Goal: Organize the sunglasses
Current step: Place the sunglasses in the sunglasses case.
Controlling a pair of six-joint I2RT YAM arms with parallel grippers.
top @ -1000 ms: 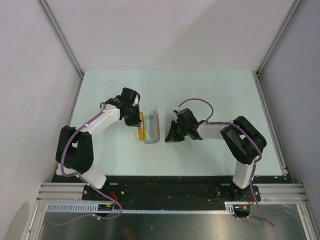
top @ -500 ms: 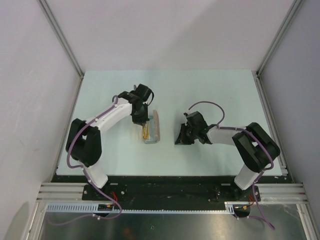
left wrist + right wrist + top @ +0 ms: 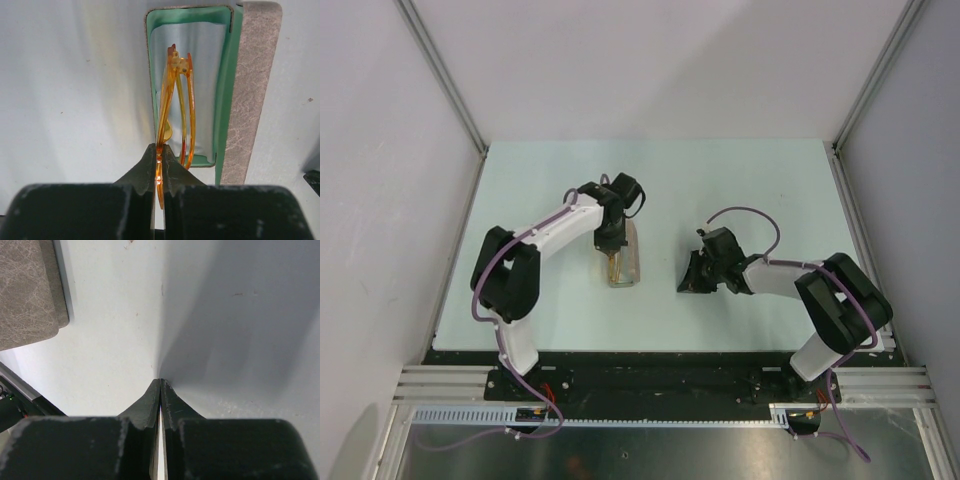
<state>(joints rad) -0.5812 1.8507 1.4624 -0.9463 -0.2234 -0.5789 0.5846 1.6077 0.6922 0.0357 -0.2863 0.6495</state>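
The left gripper (image 3: 159, 156) is closed tightly on the rim of the sunglasses (image 3: 176, 62). They are folded and stand on their edge in the green inside of the open case (image 3: 252, 75), close to its left wall. It cannot be told whether they touch the bottom. The grey lid stands up beside the tray. The right gripper (image 3: 160, 385) has its fingers pressed together with nothing between them, low over the table (image 3: 115, 340), apart from the case.

Showing one pair of sunglasses (image 3: 175, 62), one case (image 3: 252, 90), one table (image 3: 770, 180), two arms, being left arm (image 3: 545, 235) and right arm (image 3: 780, 278), two grippers, being left gripper (image 3: 159, 160) and right gripper (image 3: 160, 390)
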